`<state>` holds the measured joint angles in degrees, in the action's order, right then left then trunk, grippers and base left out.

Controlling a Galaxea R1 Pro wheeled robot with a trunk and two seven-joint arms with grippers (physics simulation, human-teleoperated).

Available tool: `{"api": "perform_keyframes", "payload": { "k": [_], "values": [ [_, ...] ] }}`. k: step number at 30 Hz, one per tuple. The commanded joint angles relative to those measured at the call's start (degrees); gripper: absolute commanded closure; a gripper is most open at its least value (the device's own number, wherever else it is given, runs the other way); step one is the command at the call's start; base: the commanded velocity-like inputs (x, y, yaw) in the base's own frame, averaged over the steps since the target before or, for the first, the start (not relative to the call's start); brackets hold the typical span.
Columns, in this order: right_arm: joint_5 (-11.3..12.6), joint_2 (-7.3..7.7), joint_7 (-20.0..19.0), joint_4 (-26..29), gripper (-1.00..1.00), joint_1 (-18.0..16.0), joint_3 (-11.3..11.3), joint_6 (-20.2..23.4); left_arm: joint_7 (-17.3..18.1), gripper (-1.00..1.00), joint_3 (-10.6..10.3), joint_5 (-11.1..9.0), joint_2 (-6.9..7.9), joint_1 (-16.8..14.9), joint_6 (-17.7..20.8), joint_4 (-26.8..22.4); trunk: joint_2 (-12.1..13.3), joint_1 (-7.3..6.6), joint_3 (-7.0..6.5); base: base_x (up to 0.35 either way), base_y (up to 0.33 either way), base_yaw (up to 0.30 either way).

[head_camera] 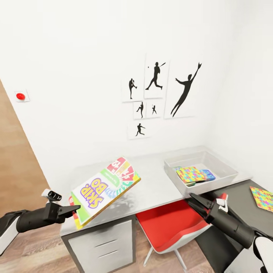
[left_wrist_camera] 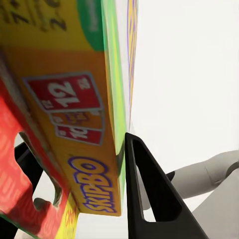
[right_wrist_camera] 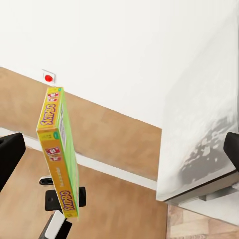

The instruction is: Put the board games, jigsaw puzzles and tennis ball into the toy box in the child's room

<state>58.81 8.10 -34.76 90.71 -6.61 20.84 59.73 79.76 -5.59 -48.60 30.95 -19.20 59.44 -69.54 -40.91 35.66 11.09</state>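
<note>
Head view puts the Skip-Bo box [head_camera: 104, 189] in the air above the near left end of the desk [head_camera: 155, 185], tilted with its far end raised, its printed lid facing up and toward the camera. The left gripper [head_camera: 74, 209] pinches it at the low near corner — in the left wrist view one dark finger [left_wrist_camera: 149, 194] lies flat against the green-edged side of the box [left_wrist_camera: 74, 129] while the other sits behind the red and yellow face. The box is long and flat: white lid with purple-and-yellow lettering, a fan of red, green and yellow, and orange side panels printed with the name and red number cards. In the right wrist view it [right_wrist_camera: 59, 149] shows edge-on, thin and upright, against the wall and wood floor.

By my reading, the step in hand is carrying this board game across to the toy box [head_camera: 223, 168], which stands at the far right end of the desk. A jigsaw puzzle [head_camera: 189, 174] already lies inside, with a small blue box [head_camera: 207, 174] just beside it. The next move calls for a sweep to the right over the desk, levelling the box and lowering it inside the flared walls; it is long, so it may need lining up with the tray's longer side.

The right gripper [head_camera: 195, 201] hovers over the red chair [head_camera: 170, 227] with its jaws spread and nothing between them. Another jigsaw puzzle [head_camera: 263, 199] lies on the dark cabinet [head_camera: 235, 193] to the right.
</note>
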Motion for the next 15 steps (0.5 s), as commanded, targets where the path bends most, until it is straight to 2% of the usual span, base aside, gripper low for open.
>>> {"api": "perform_keyframes", "payload": {
  "k": [1, 15],
  "values": [
    [-0.4, -0.01, -0.4, 0.0, -1.00, -0.1, 0.1, 0.3, 0.1, 1.00, -0.1, -0.2, 0.07, -0.1, 0.6, 0.0, 0.3, -0.21, -0.17, 0.000, 0.000, -0.195],
    [-0.4, -0.01, -0.4, -0.1, -1.00, -0.1, 0.1, 0.3, 0.1, 1.00, -0.2, -0.1, -0.21, 0.0, 0.6, 0.0, 6.0, -3.28, -3.68, 0.000, 0.000, -0.195]
  ]
}}
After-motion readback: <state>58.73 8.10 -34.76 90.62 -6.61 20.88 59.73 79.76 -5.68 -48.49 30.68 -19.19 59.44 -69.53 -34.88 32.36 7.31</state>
